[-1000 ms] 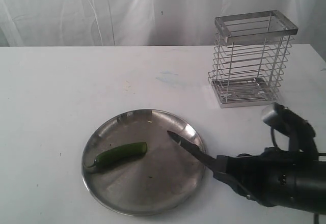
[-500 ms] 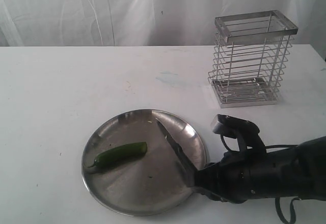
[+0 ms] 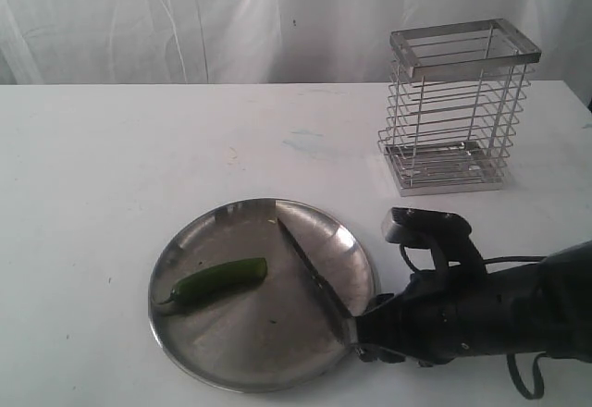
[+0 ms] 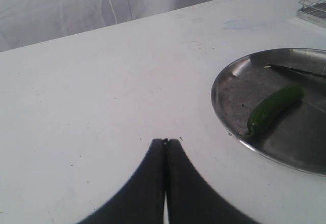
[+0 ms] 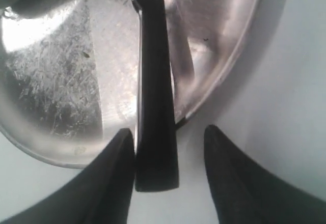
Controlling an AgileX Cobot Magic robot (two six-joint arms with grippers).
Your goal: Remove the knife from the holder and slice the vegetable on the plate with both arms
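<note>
The black knife [image 3: 314,273] lies slanted over the right side of the steel plate [image 3: 277,356], tip toward the far rim. Its handle [image 5: 155,132] sits between my right gripper's [image 3: 359,335] fingers, touching one finger [image 5: 118,168], with a clear gap to the other. That gripper [image 5: 168,130] stands open. The green vegetable [image 3: 220,279] lies on the plate's left half, apart from the blade. My left gripper [image 4: 165,141] is shut and empty over bare table, left of the plate [image 4: 220,109] and vegetable [image 4: 272,108]. The wire holder [image 3: 453,111] stands empty at the back right.
A white table carries everything, with a white curtain behind it. My right arm's black body [image 3: 499,319] lies low along the table's front right, its cable beside it. One corner of the holder [image 4: 313,2] shows in the left wrist view.
My right arm has moved left and the knife has swung from pointing left to pointing toward the plate's far rim, lower over the plate. The vegetable has not moved.
</note>
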